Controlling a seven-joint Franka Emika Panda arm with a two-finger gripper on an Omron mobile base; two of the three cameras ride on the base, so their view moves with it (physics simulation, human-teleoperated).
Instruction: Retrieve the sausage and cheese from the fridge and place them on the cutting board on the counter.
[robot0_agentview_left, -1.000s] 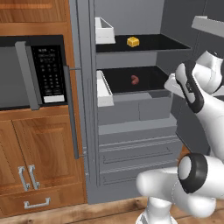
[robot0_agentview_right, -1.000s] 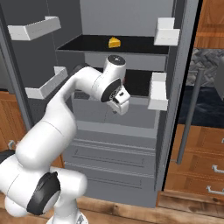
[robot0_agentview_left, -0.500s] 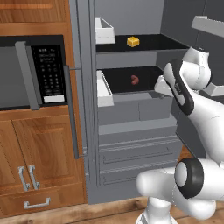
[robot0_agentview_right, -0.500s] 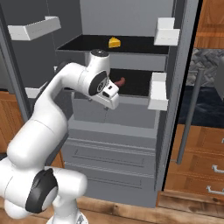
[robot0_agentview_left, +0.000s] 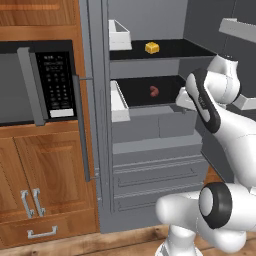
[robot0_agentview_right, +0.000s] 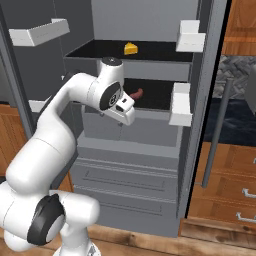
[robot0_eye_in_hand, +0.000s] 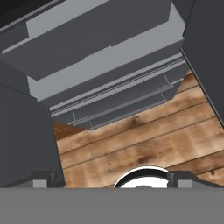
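Already the fridge (robot0_agentview_left: 150, 165) stands with both doors swung wide, which is why its black shelves are open to the arm from the front. The cheese (robot0_agentview_left: 152, 47) sits alone toward the back of the upper shelf, and the sausage (robot0_agentview_left: 154, 90) lies on the shelf below it, also well back; both are still where they are stored, so neither item has been fetched yet. White door bins (robot0_agentview_right: 181, 103) hang on the open doors to either side, clear of the path to the shelves.

The gripper (robot0_agentview_right: 126, 112) hangs just in front of the lower shelf's edge, roughly level with the sausage and a little to the robot's left of it in the right base view. The forearm comes in from the left in the right base view and bends sharply at the wrist, so the hand tilts downward: the hand view looks over the grey drawers (robot0_eye_in_hand: 109, 61) to the wooden floor (robot0_eye_in_hand: 144, 140) rather than into the shelf. The fingers are hard to make out there, but the claw appears spread to its full width and is empty. I judge the sausage to be the nearer target, and the hand would need to tip up and reach deeper to get around it. The cutting board and counter are elsewhere.
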